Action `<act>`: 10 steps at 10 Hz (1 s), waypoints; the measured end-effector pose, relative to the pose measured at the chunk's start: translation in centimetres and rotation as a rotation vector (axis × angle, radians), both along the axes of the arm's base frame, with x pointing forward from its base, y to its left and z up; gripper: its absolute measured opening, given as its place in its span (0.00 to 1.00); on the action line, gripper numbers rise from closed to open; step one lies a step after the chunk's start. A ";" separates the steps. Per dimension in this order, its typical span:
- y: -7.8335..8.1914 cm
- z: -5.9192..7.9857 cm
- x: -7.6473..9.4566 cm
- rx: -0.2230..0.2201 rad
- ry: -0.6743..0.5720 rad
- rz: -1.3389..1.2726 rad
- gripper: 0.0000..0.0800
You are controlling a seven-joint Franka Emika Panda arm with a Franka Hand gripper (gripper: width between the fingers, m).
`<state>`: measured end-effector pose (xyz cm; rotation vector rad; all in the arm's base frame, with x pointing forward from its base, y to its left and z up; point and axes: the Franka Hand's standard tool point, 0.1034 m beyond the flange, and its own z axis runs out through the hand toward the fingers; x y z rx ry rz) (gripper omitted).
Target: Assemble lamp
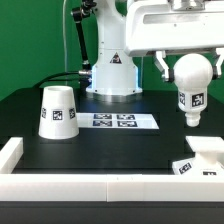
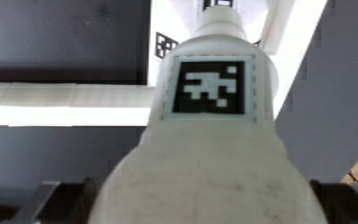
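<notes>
My gripper (image 1: 192,66) is shut on the white ball-shaped bulb (image 1: 191,82) and holds it in the air, neck down, at the exterior view's right. The neck carries a tag. In the wrist view the bulb (image 2: 202,130) fills the picture, its round end between my dark fingers (image 2: 48,200). The low square base (image 1: 208,157) lies below the bulb, a little toward the exterior view's right, near the front. The bulb's neck hangs clear above it. The cup-like tapered shade (image 1: 57,110) stands rim down at the exterior view's left.
The marker board (image 1: 119,121) lies flat in the middle of the black table, before the robot's white foot (image 1: 111,75). A white rail (image 1: 90,187) runs along the front edge and up the exterior view's left side (image 1: 10,152).
</notes>
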<state>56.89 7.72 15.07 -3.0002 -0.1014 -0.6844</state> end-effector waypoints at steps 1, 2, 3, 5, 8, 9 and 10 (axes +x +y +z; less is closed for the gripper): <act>0.0 0.0 0.1 -0.007 0.002 0.015 0.72; 0.3 0.5 0.8 -0.041 0.002 0.090 0.72; 0.0 0.9 1.6 -0.059 0.002 0.124 0.72; -0.5 1.2 2.1 -0.067 0.004 0.136 0.72; -0.5 1.0 2.1 -0.072 0.003 0.146 0.72; -0.3 0.5 2.6 -0.102 -0.033 0.194 0.72; -0.2 0.1 3.6 -0.108 -0.042 0.205 0.72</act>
